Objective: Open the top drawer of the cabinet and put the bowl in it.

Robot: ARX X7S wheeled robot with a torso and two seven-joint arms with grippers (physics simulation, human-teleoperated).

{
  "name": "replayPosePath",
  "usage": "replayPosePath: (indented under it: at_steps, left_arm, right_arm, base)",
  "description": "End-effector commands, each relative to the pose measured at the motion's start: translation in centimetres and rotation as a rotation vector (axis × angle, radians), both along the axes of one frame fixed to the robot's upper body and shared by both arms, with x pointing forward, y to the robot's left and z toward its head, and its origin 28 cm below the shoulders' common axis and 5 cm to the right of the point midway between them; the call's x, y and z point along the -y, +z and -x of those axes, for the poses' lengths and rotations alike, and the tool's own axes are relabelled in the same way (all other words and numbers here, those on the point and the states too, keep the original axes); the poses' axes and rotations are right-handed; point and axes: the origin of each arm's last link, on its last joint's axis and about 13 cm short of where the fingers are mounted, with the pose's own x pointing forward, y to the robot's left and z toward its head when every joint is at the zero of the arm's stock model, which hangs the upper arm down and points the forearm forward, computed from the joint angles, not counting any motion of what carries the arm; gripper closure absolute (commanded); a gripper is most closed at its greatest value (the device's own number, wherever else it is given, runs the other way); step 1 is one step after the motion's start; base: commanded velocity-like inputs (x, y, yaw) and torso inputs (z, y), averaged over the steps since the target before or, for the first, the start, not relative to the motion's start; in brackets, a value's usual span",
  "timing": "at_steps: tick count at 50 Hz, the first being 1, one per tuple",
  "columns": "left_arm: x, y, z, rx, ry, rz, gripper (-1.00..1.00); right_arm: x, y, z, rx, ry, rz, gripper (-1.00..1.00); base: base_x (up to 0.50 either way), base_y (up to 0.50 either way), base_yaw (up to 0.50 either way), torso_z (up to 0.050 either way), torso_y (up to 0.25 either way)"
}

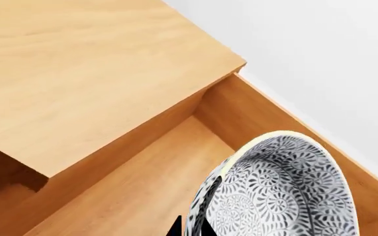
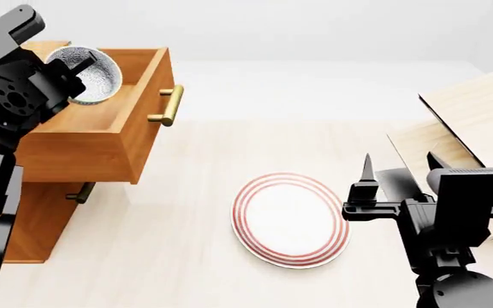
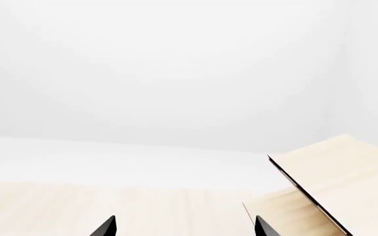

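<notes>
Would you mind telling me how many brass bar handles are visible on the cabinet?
2: one brass bar handle on the pulled-out top drawer, another handle beneath it on a lower drawer. A third may be hidden.

one bowl [image 2: 92, 74], one plate [image 2: 291, 218], two drawers [image 2: 101, 138]

Both arms are matte black and blocky; the left arm [image 2: 11, 96] has a grey end block, the right gripper [image 2: 398, 168] thin pointed black fingers.
</notes>
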Motion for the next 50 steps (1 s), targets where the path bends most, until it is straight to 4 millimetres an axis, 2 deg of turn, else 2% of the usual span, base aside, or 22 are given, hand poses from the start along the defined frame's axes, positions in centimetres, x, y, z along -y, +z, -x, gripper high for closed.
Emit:
replayPosePath:
  at_steps: [1, 19, 20, 35, 43, 50]
  left_arm:
    - [-0.2, -0.7, 0.0, -0.001, 0.007, 0.001, 1.0]
    - [-0.1, -1.1, 0.0, -0.01, -0.003, 0.002, 1.0]
    - [-0.1, -1.1, 0.0, -0.011, -0.003, 0.003, -1.0]
    - [0.0, 0.4, 0.1, 0.025, -0.023, -0.006, -1.0]
    - [0.2, 2.6, 1.1, 0.086, -0.046, -0.03, -1.0]
    - [0.8, 5.5, 2.9, 0.166, -0.091, -0.053, -1.0]
  right_arm:
    - [-0.2, 0.1, 0.1, 0.0, 0.004, 0.004, -1.0]
    - [-0.2, 0.0, -0.2, -0.004, 0.007, 0.003, -1.0]
    - [-0.2, 0.0, -0.2, -0.005, 0.007, 0.003, -1.0]
    - [-0.2, -0.2, -0.2, -0.005, 0.006, -0.001, -1.0]
    - [-0.2, -0.1, -0.2, -0.004, 0.006, -0.003, -1.0]
    - [-0.3, -0.1, -0.2, -0.002, 0.008, 0.001, -1.0]
  base:
    - [0.0, 0.0, 0.0, 0.0, 0.0]
    - [0.0, 0.0, 0.0, 0.001, 0.0]
    - [0.0, 0.0, 0.0, 0.0, 0.0]
    - [0.0, 0.0, 0.0, 0.0, 0.001]
    - [0.0, 0.0, 0.0, 0.0, 0.0]
    - [0.0, 0.0, 0.0, 0.0, 0.0]
